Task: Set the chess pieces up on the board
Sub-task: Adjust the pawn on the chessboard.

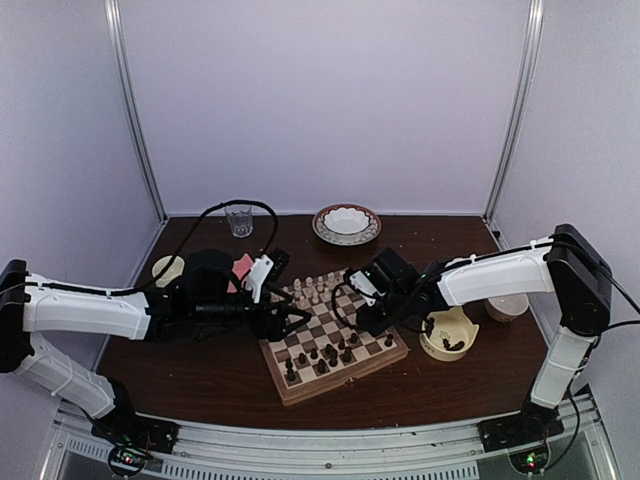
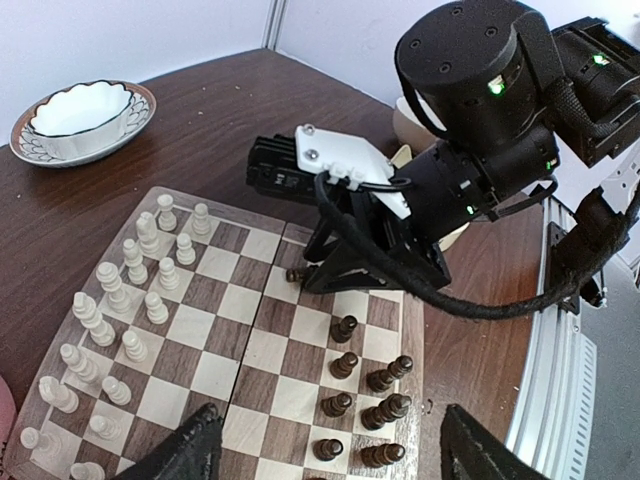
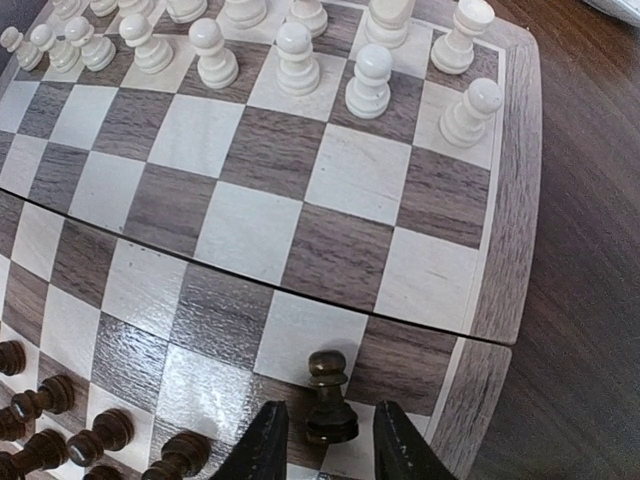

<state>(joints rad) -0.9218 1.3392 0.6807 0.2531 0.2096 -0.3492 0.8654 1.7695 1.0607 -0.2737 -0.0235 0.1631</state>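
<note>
The top view is looking down from high and far; both wrist views are peering closely at the board (image 2: 250,350), all three sharing it

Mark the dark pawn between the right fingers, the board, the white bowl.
dark pawn (image 3: 330,400): right wrist view, body.
board (image 3: 515,200): right wrist view, side border.
white bowl (image 2: 80,110): left wrist view, inside.

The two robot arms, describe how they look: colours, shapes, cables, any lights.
Both the left arm and right arm have white shell links between black cylindrical joints. A black cable arches above the left arm. The right wrist carries green lights and a white bracket. The left gripper and right gripper have black tapered fingers.
</note>
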